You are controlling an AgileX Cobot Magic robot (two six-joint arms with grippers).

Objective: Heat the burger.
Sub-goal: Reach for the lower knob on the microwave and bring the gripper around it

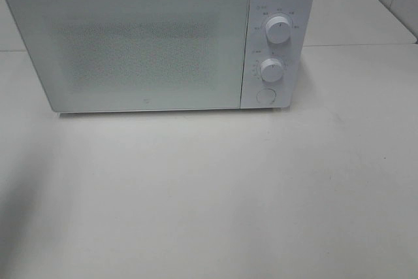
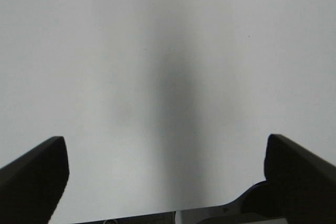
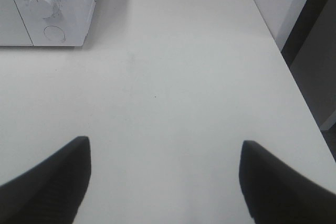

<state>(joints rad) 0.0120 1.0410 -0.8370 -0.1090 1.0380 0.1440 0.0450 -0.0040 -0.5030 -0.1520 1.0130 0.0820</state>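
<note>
The left gripper [image 2: 165, 145] hangs released over the table [image 1: 215, 194]. Its two dark, wedge-shaped fingers [image 2: 37, 177] stand wide apart with only the smooth, matt white tabletop and a soft grey band of shadow between them. Only its wrist view shows this stretch, and the surface ends in an edge close under the fingers. In the high view the broad front half of the table lies open from side to side. At the back stands a boxy white microwave [image 1: 157, 37] with rounded corners. Its door [image 1: 130, 47] is shut, with a frosted, speckled pane that lets nothing show through. Where the burger is cannot be told, since it shows in no view. On the panel to the right of the door sit an upper knob [image 1: 279, 31], a lower knob [image 1: 272, 70] and, beneath them, a flat round button [image 1: 265, 95], all white and ringed with faint markings. Right of the microwave a seam [image 1: 359, 45] runs across the tabletop, with free surface on both sides. The right gripper [image 3: 165, 145] is likewise released, its dark fingers [image 3: 52, 182] spread over bare table, well apart from the microwave's front corner. Only its wrist view shows the table's right edge [image 3: 294, 77], which runs straight, with a darker drop beyond it.
</note>
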